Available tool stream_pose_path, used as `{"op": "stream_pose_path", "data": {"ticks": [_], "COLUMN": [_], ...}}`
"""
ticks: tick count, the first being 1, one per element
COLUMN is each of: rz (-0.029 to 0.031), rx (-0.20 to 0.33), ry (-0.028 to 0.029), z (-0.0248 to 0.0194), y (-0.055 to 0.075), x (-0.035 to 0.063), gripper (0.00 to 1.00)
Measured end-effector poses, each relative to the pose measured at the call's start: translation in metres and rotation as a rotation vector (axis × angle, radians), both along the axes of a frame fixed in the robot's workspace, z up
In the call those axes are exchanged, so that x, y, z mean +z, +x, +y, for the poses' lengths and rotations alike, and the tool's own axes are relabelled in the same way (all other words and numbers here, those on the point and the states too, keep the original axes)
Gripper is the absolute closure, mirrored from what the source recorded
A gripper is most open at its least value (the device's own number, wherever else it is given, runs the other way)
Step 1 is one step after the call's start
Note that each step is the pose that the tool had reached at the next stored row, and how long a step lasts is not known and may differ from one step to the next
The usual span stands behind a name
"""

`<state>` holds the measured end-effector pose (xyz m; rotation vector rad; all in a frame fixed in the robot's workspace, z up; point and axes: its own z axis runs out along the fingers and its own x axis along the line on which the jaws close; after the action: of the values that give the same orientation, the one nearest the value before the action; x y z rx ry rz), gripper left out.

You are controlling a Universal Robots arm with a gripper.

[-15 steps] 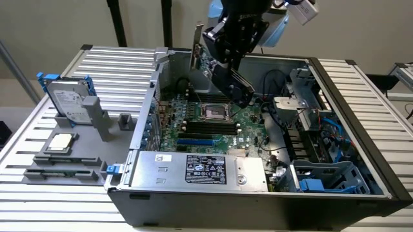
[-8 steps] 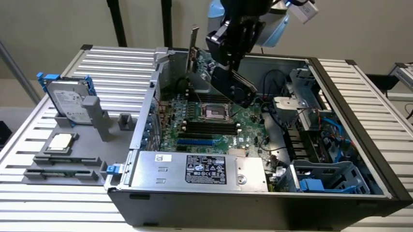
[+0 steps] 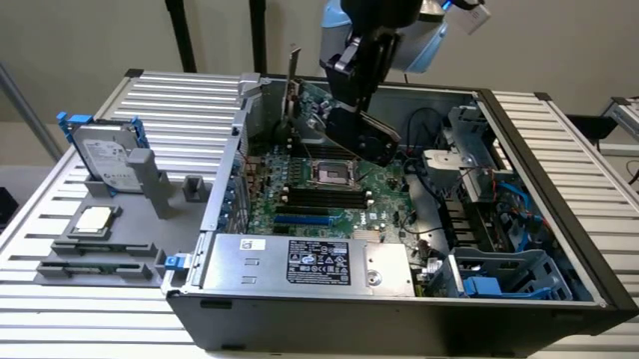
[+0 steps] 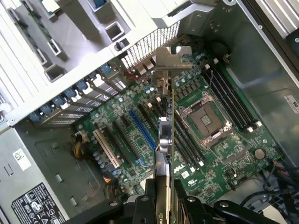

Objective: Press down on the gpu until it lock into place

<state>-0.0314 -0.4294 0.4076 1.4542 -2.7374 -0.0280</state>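
Slatted metal table (image 3: 569, 157) carries one open computer case (image 3: 399, 318). One gripper (image 4: 163, 198) is clamped on the one gpu (image 3: 370, 138), held tilted over the one green motherboard (image 3: 390, 198).

One open computer case (image 3: 399, 323) lies on one slatted tabletop (image 3: 574, 149). Inside it are one green motherboard (image 3: 384, 187), one CPU socket (image 3: 330, 173), one power supply (image 3: 384, 263) bearing two stickers, and one blue drive cage (image 3: 504, 278). In the wrist view the board carries one blue expansion slot (image 4: 142, 135), one beige slot (image 4: 106, 148) and one coin cell (image 4: 259, 152). There is one gpu (image 3: 367, 138), clamped in the one tool (image 3: 349, 105). Beside the case stand one hard drive (image 3: 105, 161) and one loose processor chip (image 3: 93, 219). The black memory slots sit too close together to count.
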Motion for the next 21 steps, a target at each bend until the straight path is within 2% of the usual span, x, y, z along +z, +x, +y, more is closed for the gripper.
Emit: {"op": "stream_pose_path", "data": {"ticks": [13, 21], "rz": [-0.0042, -0.0074], "rx": [0.237, 0.382], "ry": [0.0007, 0.0056], "z": [0.0, 0.0], "y": [0.0, 0.0], "x": [-0.0053, -0.0096], "gripper": [0.74, 0.74]}}
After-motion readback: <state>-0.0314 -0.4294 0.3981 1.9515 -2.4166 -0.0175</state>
